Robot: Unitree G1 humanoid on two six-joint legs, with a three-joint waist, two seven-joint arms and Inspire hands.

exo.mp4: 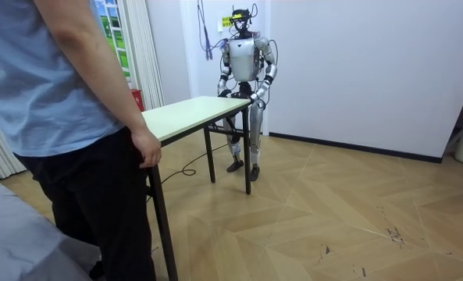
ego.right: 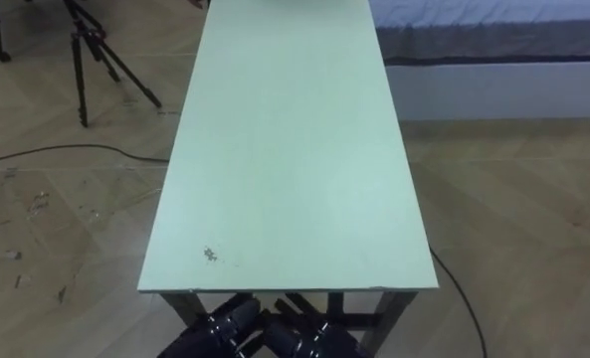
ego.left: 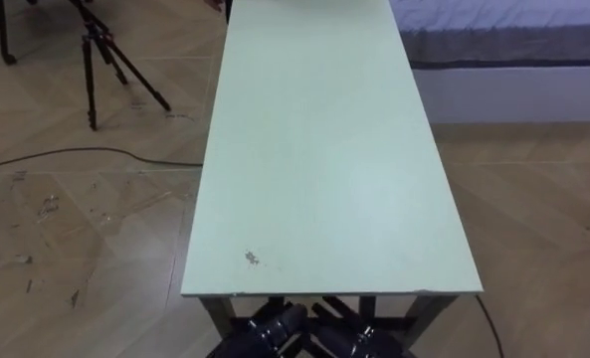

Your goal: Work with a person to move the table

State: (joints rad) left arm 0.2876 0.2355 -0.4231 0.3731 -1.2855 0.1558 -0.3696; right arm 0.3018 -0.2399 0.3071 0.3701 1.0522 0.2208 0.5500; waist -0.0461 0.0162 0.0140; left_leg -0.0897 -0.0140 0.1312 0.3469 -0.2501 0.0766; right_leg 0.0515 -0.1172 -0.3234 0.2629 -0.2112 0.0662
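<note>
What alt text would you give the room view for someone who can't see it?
A person in the foreground stands at the near end of a long pale table, one hand hanging down, while a humanoid robot stands at its far end, on a wooden floor.

table top [ego.left: 324,149]: smooth and matt with a faint soft sheen; we read it as pale green laminate. one small rough speck [ego.left: 252,259] breaks the finish. legs [exo.mp4: 247,168]: dark and matt, and we take them for painted metal. floor [ego.left: 66,229]: wood parquet with a satin finish, scuffed and scratched in places. tripod [ego.left: 96,60]: black and dull, metal by its look. bed [ego.left: 503,40]: grey cloth cover, soft and matt. shirt [exo.mp4: 36,70]: blue cloth. trousers [exo.mp4: 98,203]: black cloth. wall [exo.mp4: 356,62]: plain white and matt; we note it as paint.
</note>
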